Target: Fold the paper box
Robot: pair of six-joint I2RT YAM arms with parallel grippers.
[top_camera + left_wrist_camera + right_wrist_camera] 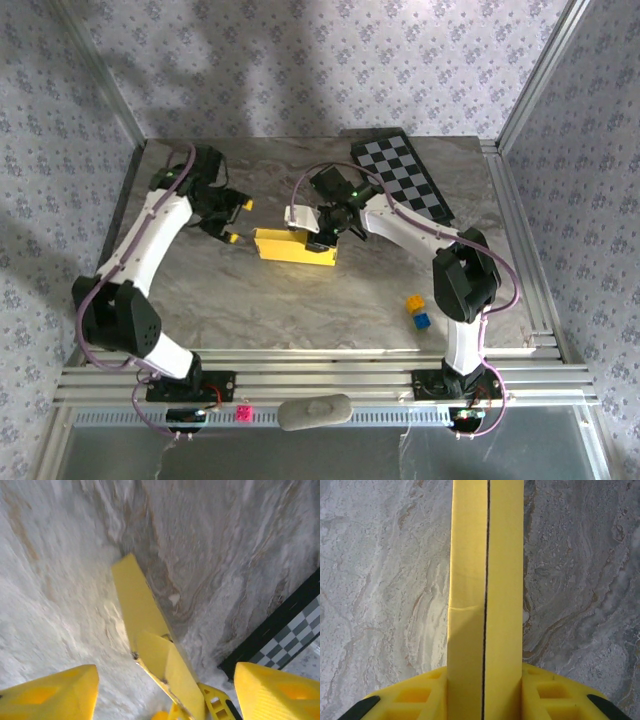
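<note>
Yellow paper box (293, 247) on edge on the bench (300, 310), right hand (320, 228) clamped on it, left hand (238, 221) spread apart, box just ahead of it

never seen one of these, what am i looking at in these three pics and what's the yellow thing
Two white robot arms are bolted at the near edge of a table. One picture looks down from above. The other two come from a camera on each wrist, so the yellow blocks at the bottom are that arm's own fingers. The right pincer is closed on one end of a yellow paper box. The left pincer is open near the other end. A chequered board, a yellow cube and a blue cube lie aside.
</note>
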